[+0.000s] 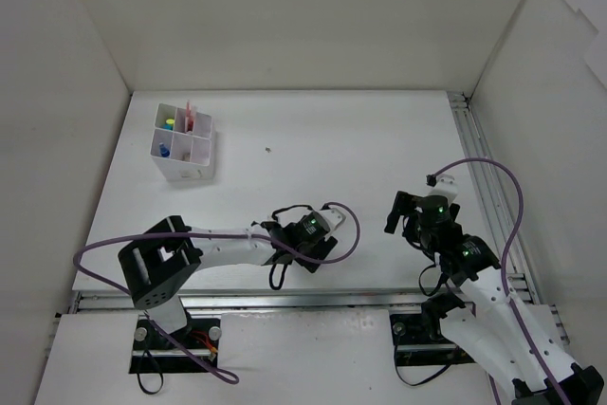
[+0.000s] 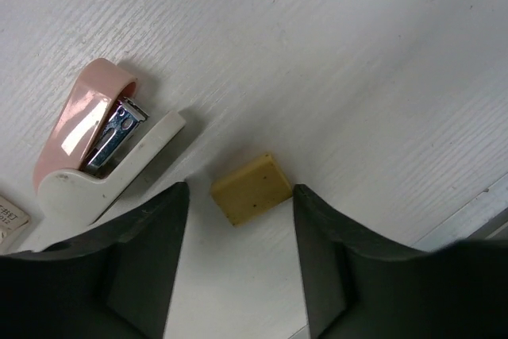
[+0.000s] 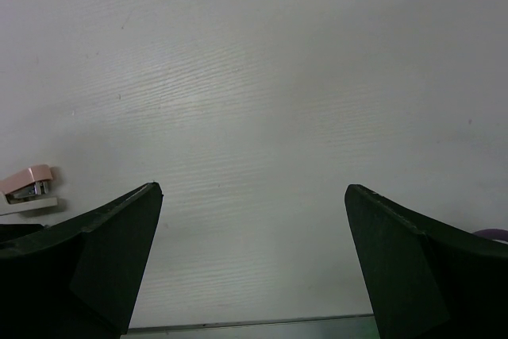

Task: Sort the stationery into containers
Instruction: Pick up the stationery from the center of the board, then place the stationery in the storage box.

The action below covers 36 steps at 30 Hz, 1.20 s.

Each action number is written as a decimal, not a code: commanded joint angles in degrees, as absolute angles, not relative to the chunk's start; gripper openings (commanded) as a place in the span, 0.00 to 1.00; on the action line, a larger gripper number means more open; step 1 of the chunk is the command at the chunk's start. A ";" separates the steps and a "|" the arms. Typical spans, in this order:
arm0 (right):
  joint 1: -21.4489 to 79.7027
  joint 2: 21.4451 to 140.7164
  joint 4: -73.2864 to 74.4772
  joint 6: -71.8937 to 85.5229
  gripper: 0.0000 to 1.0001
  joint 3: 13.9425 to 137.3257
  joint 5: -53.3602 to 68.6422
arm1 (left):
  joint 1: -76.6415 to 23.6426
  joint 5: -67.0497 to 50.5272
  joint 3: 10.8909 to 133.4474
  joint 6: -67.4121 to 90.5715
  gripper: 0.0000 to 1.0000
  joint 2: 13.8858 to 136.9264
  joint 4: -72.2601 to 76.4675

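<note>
We see a white desk [image 1: 332, 139] with a fine ribbed grain, shut in by plain white walls [image 1: 285, 16] at the back and on both sides. Metal rails [image 1: 484, 187] run along its right and near edges.

The box [image 1: 185, 170] stands at the far left, with coloured stationery [image 1: 169, 123] upright in its far compartments.

The left claw [image 2: 240, 196] hangs low near the front edge, half open, holding nothing. A beige eraser [image 2: 251, 188] lies flat on the desk between its fingers. There is a clear gap on one side; on the other we cannot tell whether they touch. A pink-and-white stapler [image 2: 95, 144] lies just beside the eraser.

The right claw [image 3: 252, 192] gapes wide over bare desk, empty.
</note>
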State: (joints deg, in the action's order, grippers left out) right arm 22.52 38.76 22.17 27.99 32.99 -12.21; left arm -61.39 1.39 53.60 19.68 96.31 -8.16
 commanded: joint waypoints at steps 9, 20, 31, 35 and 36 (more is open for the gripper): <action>22.24 37.88 21.36 28.65 0.98 34.28 -13.80 | -61.00 -0.53 54.49 22.15 0.21 96.42 -11.16; 22.15 39.11 21.18 27.51 0.98 35.68 -15.03 | -53.89 6.41 63.89 19.51 0.33 82.37 -17.66; 22.06 43.42 20.65 27.16 0.98 37.79 -17.49 | -21.03 18.10 74.26 22.67 0.34 83.84 -21.18; 21.97 45.00 20.57 27.42 0.98 37.70 -19.07 | -9.18 17.49 81.53 23.99 0.34 90.34 -22.93; 21.97 45.78 20.57 27.33 0.98 38.05 -19.25 | -7.75 17.23 83.04 23.73 0.34 93.57 -23.72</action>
State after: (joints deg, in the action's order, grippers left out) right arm 22.46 43.79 22.15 27.20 35.05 -15.62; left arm -11.73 16.45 77.21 22.35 89.97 -21.98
